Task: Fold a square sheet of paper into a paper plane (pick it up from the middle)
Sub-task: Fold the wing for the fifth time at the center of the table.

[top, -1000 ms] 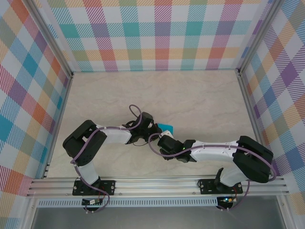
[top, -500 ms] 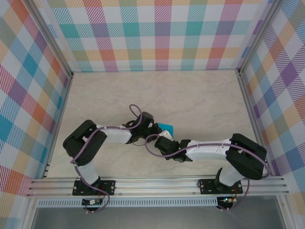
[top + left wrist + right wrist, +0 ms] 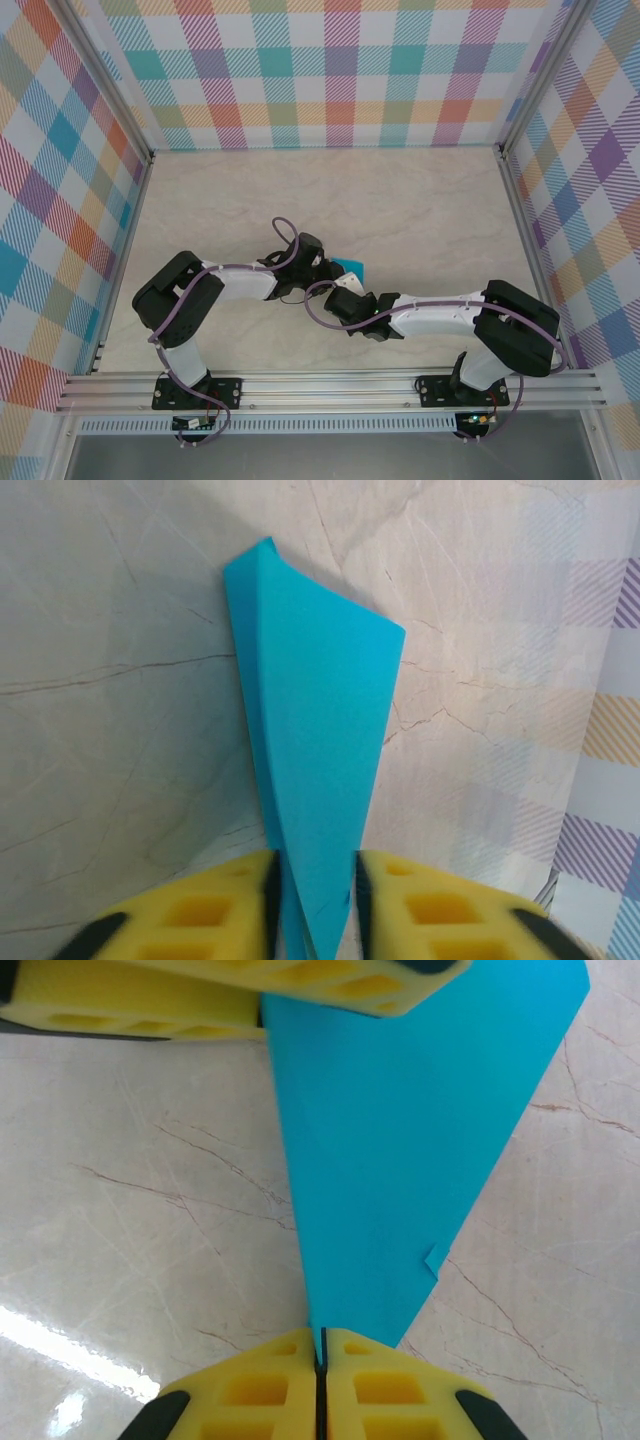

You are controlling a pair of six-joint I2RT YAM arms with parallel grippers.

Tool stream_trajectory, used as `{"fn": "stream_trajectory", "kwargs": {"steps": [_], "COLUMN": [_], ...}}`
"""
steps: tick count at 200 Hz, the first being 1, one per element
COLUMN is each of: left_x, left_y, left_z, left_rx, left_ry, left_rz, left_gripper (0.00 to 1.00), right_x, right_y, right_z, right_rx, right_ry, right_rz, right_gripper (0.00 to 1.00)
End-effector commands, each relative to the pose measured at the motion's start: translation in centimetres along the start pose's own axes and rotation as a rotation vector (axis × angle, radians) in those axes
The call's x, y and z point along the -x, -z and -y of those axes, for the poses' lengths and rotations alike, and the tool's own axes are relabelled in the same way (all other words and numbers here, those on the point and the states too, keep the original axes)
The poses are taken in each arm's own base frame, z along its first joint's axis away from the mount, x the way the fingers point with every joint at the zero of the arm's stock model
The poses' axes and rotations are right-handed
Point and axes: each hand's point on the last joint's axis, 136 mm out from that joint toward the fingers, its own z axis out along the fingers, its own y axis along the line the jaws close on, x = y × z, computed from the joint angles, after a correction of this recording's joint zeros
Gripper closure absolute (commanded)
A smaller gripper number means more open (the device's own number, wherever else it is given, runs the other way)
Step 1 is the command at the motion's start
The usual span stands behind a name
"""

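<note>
The square sheet of paper (image 3: 315,730) is teal-blue and folded into a slim pointed dart, the paper plane shape. It lies at the middle of the table (image 3: 350,266), between the two arms. My left gripper (image 3: 315,900) is open, its yellow pads parted on either side of the dart's narrow end. My right gripper (image 3: 321,1360) is shut, its pads pressed together with the paper's (image 3: 400,1140) lower edge pinched in the seam. The left gripper's yellow fingers (image 3: 130,1005) show at the top of the right wrist view, at the paper's other end. From above, the left gripper (image 3: 330,270) and the right gripper (image 3: 346,286) nearly touch.
The marble-patterned table (image 3: 400,200) is bare on all sides of the paper. Plaid walls (image 3: 340,70) close in the back and both sides. An aluminium rail (image 3: 330,385) carrying the arm bases runs along the near edge.
The right arm has slid left toward the paper and its jaws have closed on the paper's edge. The left gripper's jaws have parted from their earlier shut hold.
</note>
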Motion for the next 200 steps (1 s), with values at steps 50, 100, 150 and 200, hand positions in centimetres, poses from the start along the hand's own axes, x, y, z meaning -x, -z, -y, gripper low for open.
{"fn": "stream_trajectory", "kwargs": {"steps": [50, 100, 150, 200], "left_x": [1.9, 1.2, 0.2, -0.2], "left_y": [4.5, 4.2, 1.1, -0.4], "left_z": [0.5, 0.1, 0.6, 1.3], "left_rx": [0.106, 0.106, 0.048, 0.024], "left_ry": [-0.033, -0.03, 0.01, 0.021], "left_rz": [0.149, 0.115, 0.027, -0.019], "left_gripper": [0.44, 0.37, 0.37, 0.49], "right_x": [-0.5, -1.2, -1.1, -1.4], "right_y": [0.2, -0.1, -0.2, -0.2], "right_z": [-0.3, -0.3, -0.3, -0.1], "right_rx": [0.101, 0.118, 0.118, 0.113], "right_ry": [-0.045, -0.051, -0.047, -0.042], "right_rz": [0.042, 0.037, 0.041, 0.035], "right_gripper": [0.92, 0.9, 0.9, 0.9]}}
